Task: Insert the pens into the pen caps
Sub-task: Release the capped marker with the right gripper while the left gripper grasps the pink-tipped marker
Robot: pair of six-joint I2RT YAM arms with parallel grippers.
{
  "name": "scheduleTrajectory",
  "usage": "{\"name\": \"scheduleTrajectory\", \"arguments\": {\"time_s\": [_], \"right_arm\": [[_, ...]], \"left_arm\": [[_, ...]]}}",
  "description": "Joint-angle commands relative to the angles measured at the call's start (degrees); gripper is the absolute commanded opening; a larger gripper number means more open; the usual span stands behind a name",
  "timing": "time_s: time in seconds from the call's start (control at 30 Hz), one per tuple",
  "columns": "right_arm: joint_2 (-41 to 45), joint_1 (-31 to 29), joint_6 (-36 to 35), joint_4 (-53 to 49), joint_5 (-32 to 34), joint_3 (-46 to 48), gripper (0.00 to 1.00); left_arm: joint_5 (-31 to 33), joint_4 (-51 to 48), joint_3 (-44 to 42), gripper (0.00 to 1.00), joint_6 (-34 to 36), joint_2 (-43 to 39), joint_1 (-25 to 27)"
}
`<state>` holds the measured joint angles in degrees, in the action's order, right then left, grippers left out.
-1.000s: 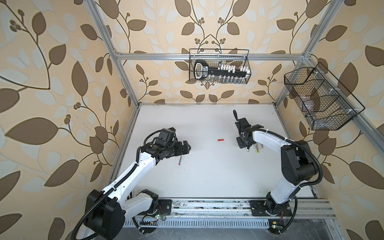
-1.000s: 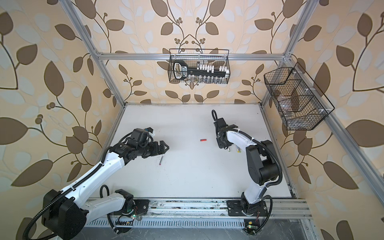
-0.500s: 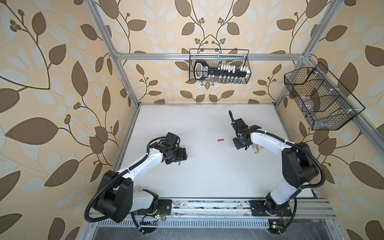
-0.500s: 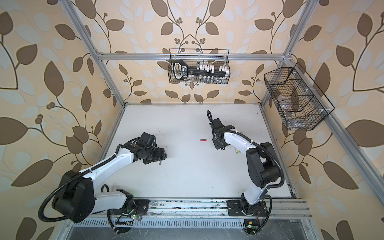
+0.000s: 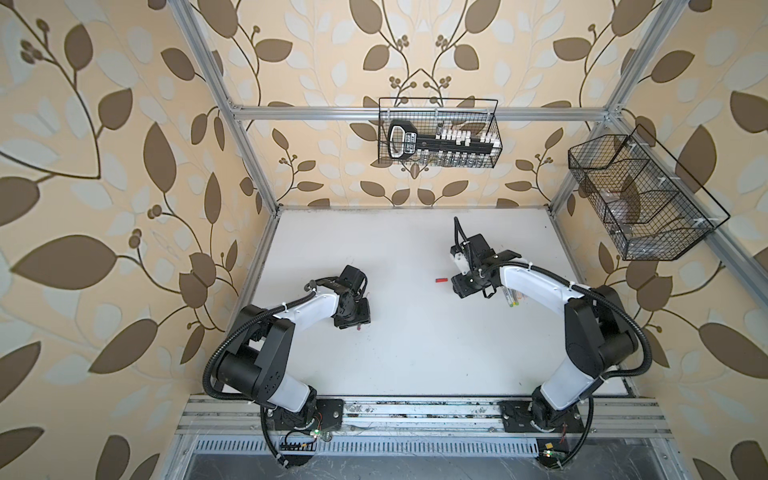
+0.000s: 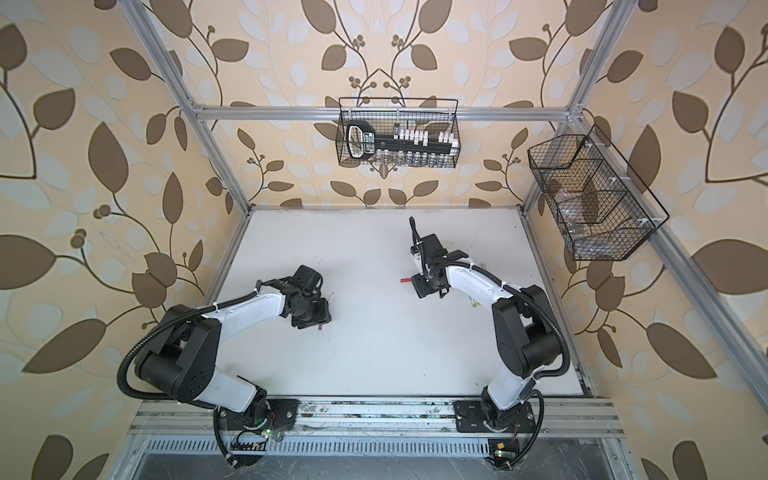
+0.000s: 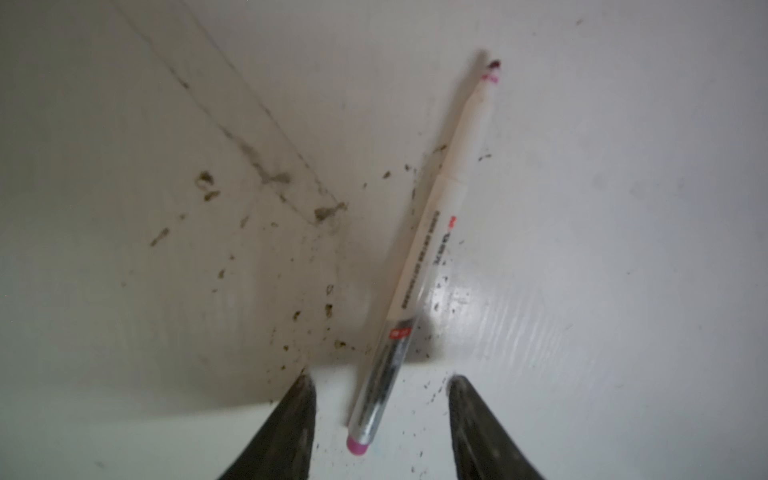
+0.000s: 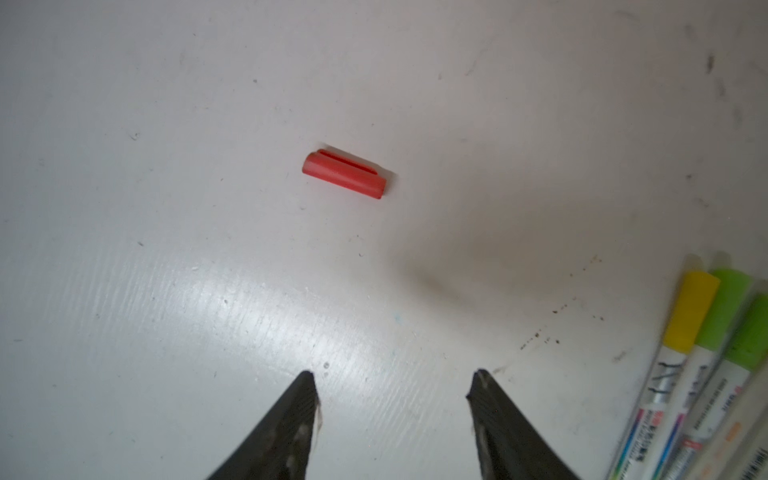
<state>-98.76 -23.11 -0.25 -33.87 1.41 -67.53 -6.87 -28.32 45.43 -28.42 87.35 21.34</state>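
A thin white pen [image 7: 419, 257] with a pink rear end and a bare dark-red tip lies flat on the white table [image 5: 415, 353]. My left gripper [image 7: 380, 386] is lowered over the pen's rear end. It is open, with a gap between the pen and each finger. In both top views that wrist [image 5: 352, 316] covers most of the pen. A red pen cap [image 8: 344, 174] lies alone on the table [image 8: 166, 249], ahead of my open, empty right gripper [image 8: 392, 382]. In a top view the red cap [image 5: 440, 280] sits just left of the right gripper [image 5: 464, 289].
Capped pens with a yellow cap [image 8: 692, 309] and lime green caps [image 8: 727, 307] lie side by side under the right forearm [image 5: 512, 297]. A wire basket [image 5: 438, 133] hangs on the back wall and another wire basket [image 5: 640, 199] on the right wall.
My left arm swung in and down over the pen and its jaws narrowed around it. My right gripper went from shut to open and shifted left toward the red cap.
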Motion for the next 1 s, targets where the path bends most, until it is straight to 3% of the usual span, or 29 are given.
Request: {"name": "scheduleTrajectory", "arguments": {"time_s": [0.0,0.2,0.4,0.47,0.57,0.77,0.97], "right_arm": [[-3.12,0.09,-2.6,-0.7,-2.03,-3.32,0.62],[-6.99,0.3,-1.55,-2.38,-2.55,-7.67,0.62],[-7.79,1.12,2.55,0.52,-9.7,-6.73,0.63],[-8.35,1.39,4.47,2.12,-12.82,-6.16,0.74],[-8.61,1.31,6.85,5.13,-15.8,-4.54,0.78],[-9.12,1.13,10.86,9.94,-18.78,-1.49,0.79],[-11.48,1.74,13.73,13.76,-21.96,-0.37,0.8]], "left_arm": [[2.0,-1.13,1.79,0.51,0.49,2.05,0.23],[2.76,-2.49,3.73,0.37,0.63,4.87,1.06],[3.28,-3.36,4.65,0.21,0.56,6.48,2.3],[3.3,-3.34,4.85,0.12,0.49,6.88,2.56],[3.12,-2.89,4.93,0.0,0.63,7.19,2.83],[0.99,-1.12,4.1,0.0,1.0,4.69,2.91],[-0.9,-0.37,2.03,0.0,2.02,-6.78,2.83]]}}
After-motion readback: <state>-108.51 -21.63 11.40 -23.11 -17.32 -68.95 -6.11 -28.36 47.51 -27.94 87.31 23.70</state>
